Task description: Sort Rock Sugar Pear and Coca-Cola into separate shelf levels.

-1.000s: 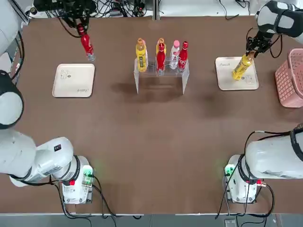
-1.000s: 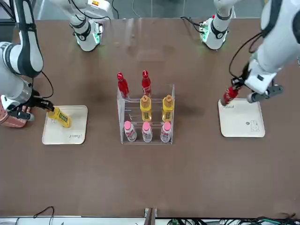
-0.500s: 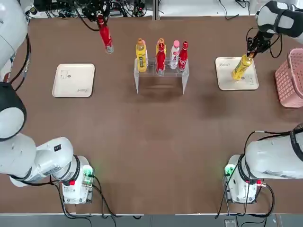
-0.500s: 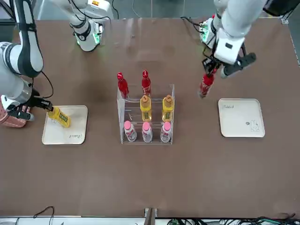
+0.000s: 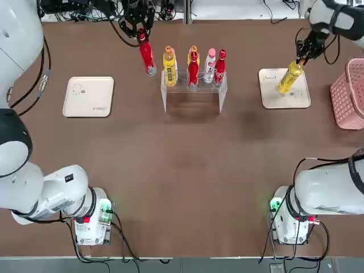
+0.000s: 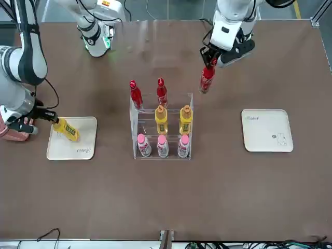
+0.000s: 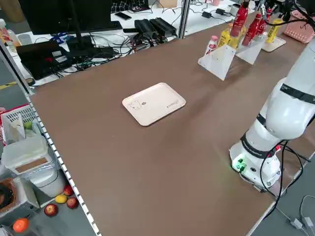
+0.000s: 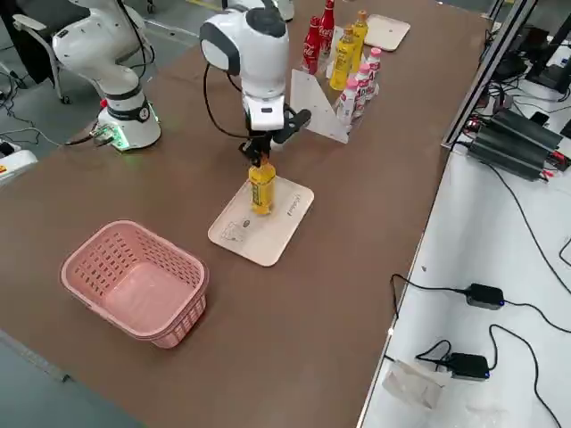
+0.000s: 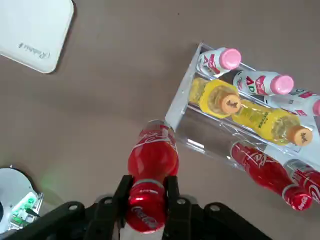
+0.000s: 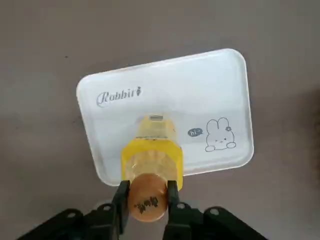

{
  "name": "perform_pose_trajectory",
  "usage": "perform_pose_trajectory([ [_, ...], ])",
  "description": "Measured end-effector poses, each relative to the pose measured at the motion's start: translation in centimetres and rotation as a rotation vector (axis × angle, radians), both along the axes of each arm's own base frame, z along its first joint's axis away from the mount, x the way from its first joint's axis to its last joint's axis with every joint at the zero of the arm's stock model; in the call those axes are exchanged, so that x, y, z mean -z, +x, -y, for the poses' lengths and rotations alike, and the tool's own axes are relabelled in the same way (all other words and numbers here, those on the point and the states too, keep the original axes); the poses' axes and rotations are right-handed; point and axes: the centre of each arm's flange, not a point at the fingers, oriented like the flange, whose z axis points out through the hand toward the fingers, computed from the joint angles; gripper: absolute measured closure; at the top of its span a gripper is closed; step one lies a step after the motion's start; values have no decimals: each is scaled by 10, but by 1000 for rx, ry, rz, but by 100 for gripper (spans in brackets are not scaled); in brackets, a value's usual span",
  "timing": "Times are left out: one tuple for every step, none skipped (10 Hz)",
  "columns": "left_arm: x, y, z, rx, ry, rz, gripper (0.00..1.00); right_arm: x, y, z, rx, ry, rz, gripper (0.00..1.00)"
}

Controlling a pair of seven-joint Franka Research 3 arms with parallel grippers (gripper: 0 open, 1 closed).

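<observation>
left arm pose: reaches far across the table, gripper [image 9: 146, 202] off the rack's left end, above the table
left fingers: pinching a red Coca-Cola bottle [image 9: 153, 175] at the cap end
held Coca-Cola vs fingers: red cap between the fingertips, body sticking out past them, bottle tilted, base apart from the rack
right arm pose: reaches over the cream tray [image 10: 165, 110] on the right side, gripper [image 10: 148, 200] at the tray's far side
right fingers: pinching a yellow Rock Sugar Pear bottle [image 10: 151, 160] by its orange cap
held Rock Sugar Pear vs fingers: cap between the fingertips, body reaching out over the tray, tilted; can't tell if base touches tray
rack: clear acrylic rack [image 6: 162, 148] mid-table, between the two arms
rack, robot's side: two red Coca-Cola bottles [image 6: 162, 92], upright
rack, middle: two yellow Rock Sugar Pear bottles [image 6: 161, 120]
rack, side away from robot: three pale pink-capped bottles [image 6: 163, 147]
other tray: second cream tray [image 5: 88, 96] on the left side, bare
basket: pink basket [image 8: 134, 281] beyond the right tray, at table's right side
hard to see: rack's far row mostly behind nearer bottles in top view; left gripper cut off in left side view; clear tier edges faint
</observation>
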Motion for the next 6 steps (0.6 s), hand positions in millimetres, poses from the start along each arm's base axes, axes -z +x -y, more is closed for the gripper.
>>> perform_pose_trajectory([
  [5,2,11,-9,-32,1,67,-31,7,-12,-24,5,-20,66],
  [14,2,25,-14,-51,-8,67,-66,11,-26,-51,8,-32,66],
  [26,2,36,-18,-45,-22,67,-100,15,-42,-81,10,-29,66],
  [39,2,49,-23,-37,-23,67,-135,17,-64,-112,10,-12,66],
  [48,3,61,-30,-27,-12,67,-171,18,-92,-124,24,18,66],
  [55,6,71,-37,-17,-7,67,-204,16,-125,-129,59,51,66],
])
